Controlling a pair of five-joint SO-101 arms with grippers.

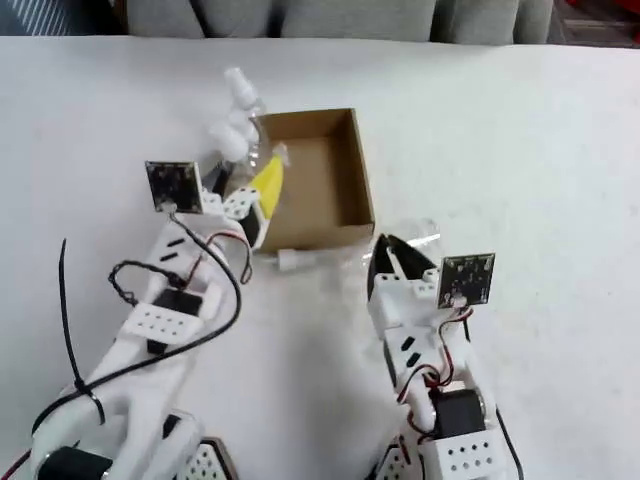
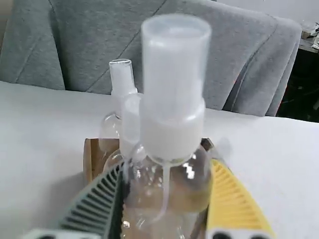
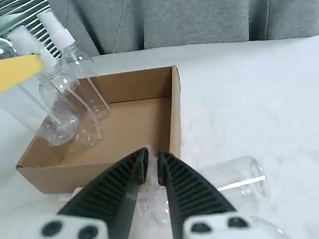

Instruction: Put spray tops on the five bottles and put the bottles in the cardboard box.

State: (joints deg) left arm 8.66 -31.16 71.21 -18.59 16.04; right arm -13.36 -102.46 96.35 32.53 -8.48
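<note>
The left gripper (image 2: 164, 169) is clamped on a bottle (image 2: 167, 199), its grey finger on one side and its yellow finger (image 2: 232, 199) on the other. This held bottle is tilted. Its base is down inside the cardboard box (image 3: 149, 82) by the left wall, and its long axis rises to a white spray top (image 2: 172, 89) that leans out over that wall.

Two more bottles (image 3: 75, 64), also capped, lean the same way just beside it, toward the far left corner of the box.

The right gripper (image 3: 151, 157) hovers at the near wall of the box. Its black fingers are drawn almost together with only a slit between them, and they grip nothing.

The right wrist view shows all three bottle bases resting on the box floor, which the left wrist view hides behind the held bottle.

The high view shows a fourth bottle (image 1: 300, 260) on its side on the table (image 1: 520, 130). It lies along the box's near wall between the two grippers, neck toward the left arm. A fifth, clear bottle (image 3: 239, 179) lies close beside the right gripper.

Grey cushions (image 2: 249, 59) stand behind the table.
</note>
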